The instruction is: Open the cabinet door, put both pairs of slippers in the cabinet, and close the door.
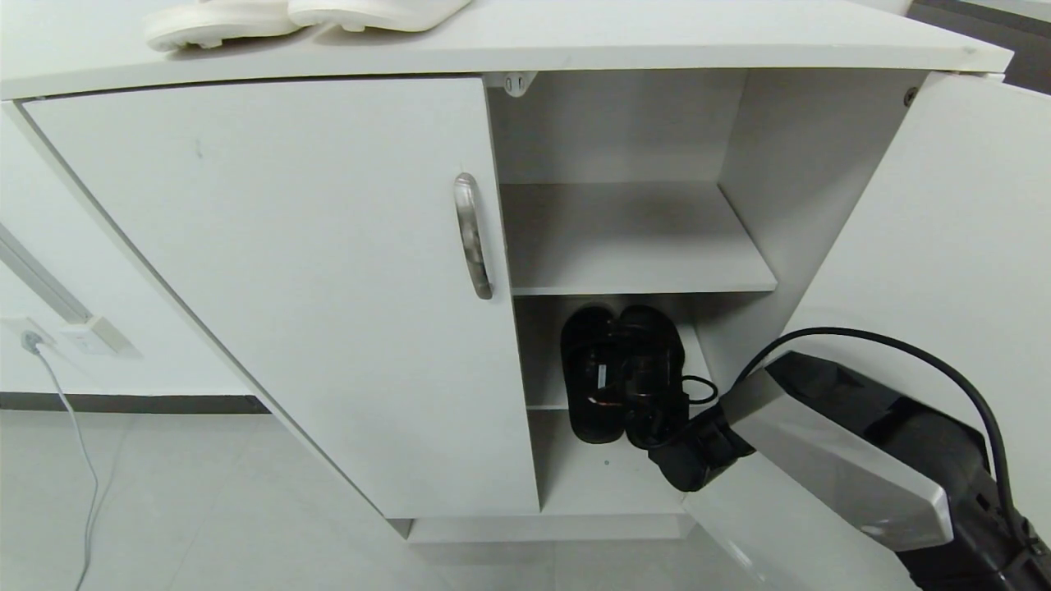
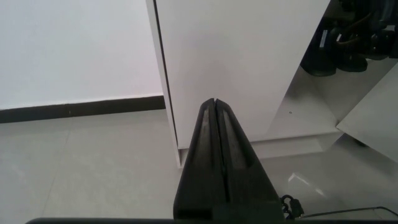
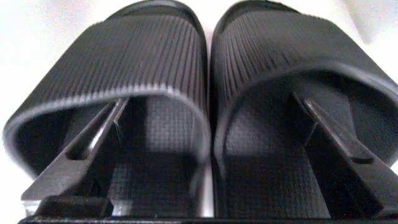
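white slippers (image 1: 304,16): cut off by top edge, upper left | black slippers (image 1: 612,369): one heel covered by right gripper (image 1: 649,423), lower centre | open door (image 1: 944,246): clipped at right edge

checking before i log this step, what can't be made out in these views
White slippers: head view, cut off by the top edge.
Left half of the cabinet: head view, behind the closed door.
Right gripper tips: right wrist view, tucked under the black slippers' straps.

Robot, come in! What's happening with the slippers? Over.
Right gripper open, a finger inside each black slipper, low in the cabinet. Left gripper shut, near the floor. White slippers on top, not yet stowed. Right door open.
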{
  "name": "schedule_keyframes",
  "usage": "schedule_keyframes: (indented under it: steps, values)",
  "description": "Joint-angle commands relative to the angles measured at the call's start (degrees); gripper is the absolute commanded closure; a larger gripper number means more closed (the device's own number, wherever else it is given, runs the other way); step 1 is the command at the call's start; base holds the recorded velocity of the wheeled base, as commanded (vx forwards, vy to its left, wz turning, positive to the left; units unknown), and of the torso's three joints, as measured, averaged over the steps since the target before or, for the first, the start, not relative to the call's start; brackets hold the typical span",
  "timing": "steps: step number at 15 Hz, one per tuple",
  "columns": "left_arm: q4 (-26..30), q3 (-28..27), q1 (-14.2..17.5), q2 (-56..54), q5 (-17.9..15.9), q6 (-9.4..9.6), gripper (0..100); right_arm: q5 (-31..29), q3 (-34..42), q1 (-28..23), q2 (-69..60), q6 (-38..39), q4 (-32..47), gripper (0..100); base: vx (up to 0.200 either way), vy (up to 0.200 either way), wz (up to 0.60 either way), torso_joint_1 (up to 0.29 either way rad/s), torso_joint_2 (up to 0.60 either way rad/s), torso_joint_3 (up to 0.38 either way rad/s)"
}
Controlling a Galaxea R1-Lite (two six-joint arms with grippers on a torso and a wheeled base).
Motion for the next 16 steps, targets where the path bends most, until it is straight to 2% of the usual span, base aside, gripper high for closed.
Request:
schedule_keyframes:
  steps: [1,2,5,10,12,16]
  values:
    - [0.04,0.00,0.10,0.07,0.00,0.00,100,-0.20,6.56,1.37,-5.47,0.00,-3.14,0,0.000,0.000,0.00,0.000,0.00,0.000]
    - [0.04,0.00,0.01,0.07,0.00,0.00,100,-0.29,9.37,1.89,-7.06,0.00,-4.46,0,0.000,0.000,0.00,0.000,0.00,0.000]
    - [-0.05,0.00,0.01,0.07,0.00,0.09,100,-0.38,24.84,5.67,-15.23,0.00,-11.49,0,0.000,0.000,0.00,0.000,0.00,0.000]
    - [0.04,0.00,0.01,0.07,0.00,-0.09,100,-0.47,47.43,13.23,-27.53,0.00,-17.12,0,0.000,0.000,0.00,0.000,0.00,0.000]
    - [0.04,0.00,0.01,0.07,0.00,-0.09,100,-0.29,50.77,13.93,-30.17,0.17,-17.03,0,0.000,0.000,0.00,0.000,0.00,0.000]
    - [0.04,0.00,0.01,0.07,0.00,-0.18,100,-0.47,50.94,14.20,-30.17,0.00,-17.12,0,0.000,0.000,0.00,0.000,0.00,0.000]
